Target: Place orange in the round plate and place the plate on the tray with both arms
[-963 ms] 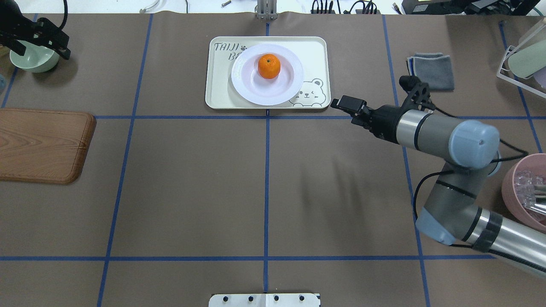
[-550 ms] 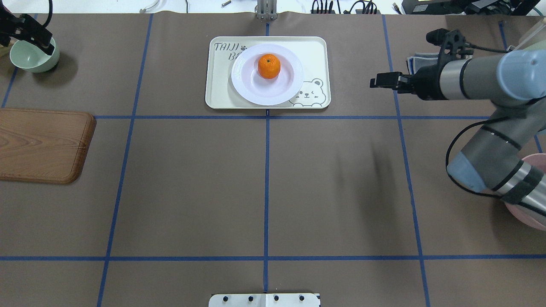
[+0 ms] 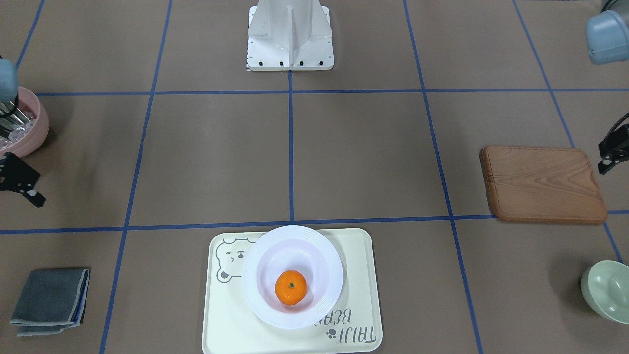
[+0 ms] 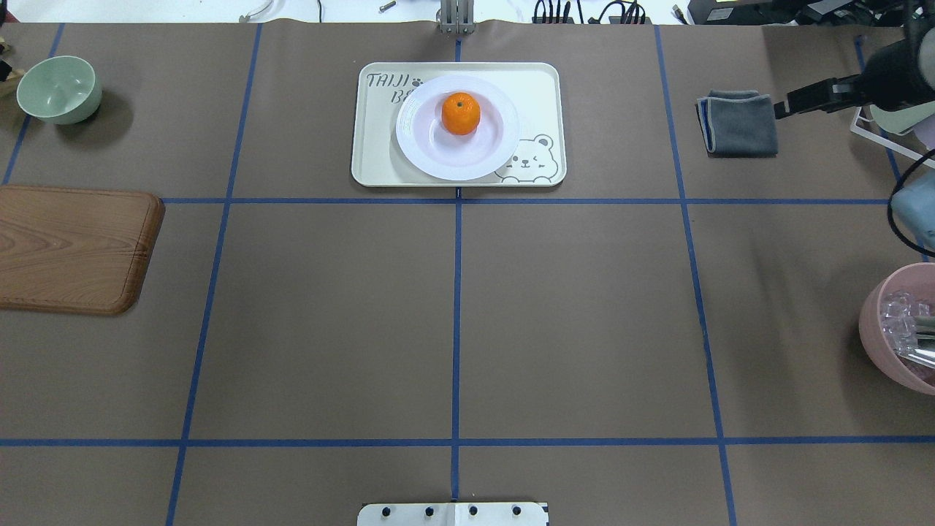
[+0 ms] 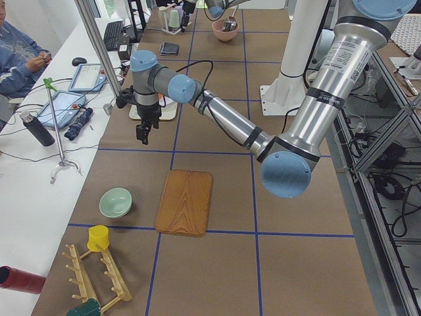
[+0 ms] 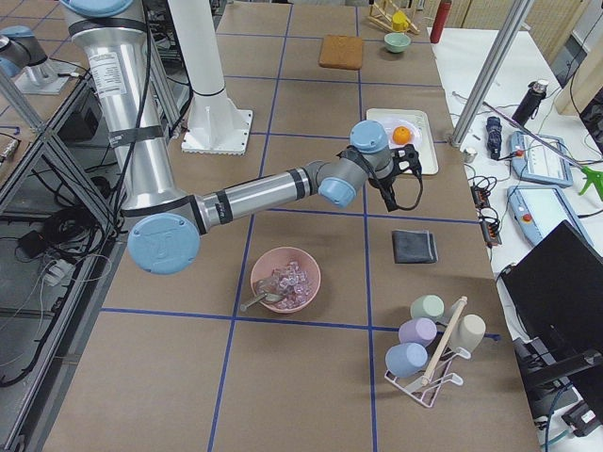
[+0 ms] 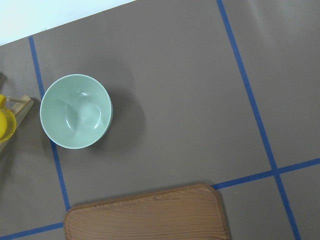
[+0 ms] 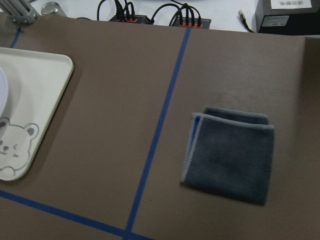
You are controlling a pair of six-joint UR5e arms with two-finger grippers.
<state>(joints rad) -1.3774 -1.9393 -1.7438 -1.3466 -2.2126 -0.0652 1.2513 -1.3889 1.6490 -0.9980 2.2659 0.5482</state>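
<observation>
Counter (image 4: 453, 314): is filling the whole overhead frame, carrying the task's things at upper centre and the spare items at the edges.
Right arm (image 4: 895, 73): is reaching in at the upper right of the overhead frame, above the grey cloth (image 4: 738, 123).
Left arm (image 5: 217, 115): is stretching across the middle of the left side view, over the counter beyond the wooden board (image 5: 184, 201).
Tray (image 4: 380, 146): is lying flat at upper centre of the overhead frame, its long axis running left to right.
Round plate (image 4: 467, 157): is sitting on the tray, inside its rim, covering part of the lettering and touching the bear drawing.
Orange (image 4: 461, 113): is resting in the well of the plate, stem dot facing up.
Right gripper (image 4: 783, 108): is hanging well apart from the tray, which lies toward frame left of it; whether the jaws are apart or together I cannot tell.
Left gripper (image 3: 605, 162): is hanging at the right edge of the front view, beside the board; jaws likewise impossible to tell.
Deciding relation: both grippers are standing clear of the tray, the right one looking nearer.
Judgement: both placements are looking done, so nothing seems left to grasp.
</observation>
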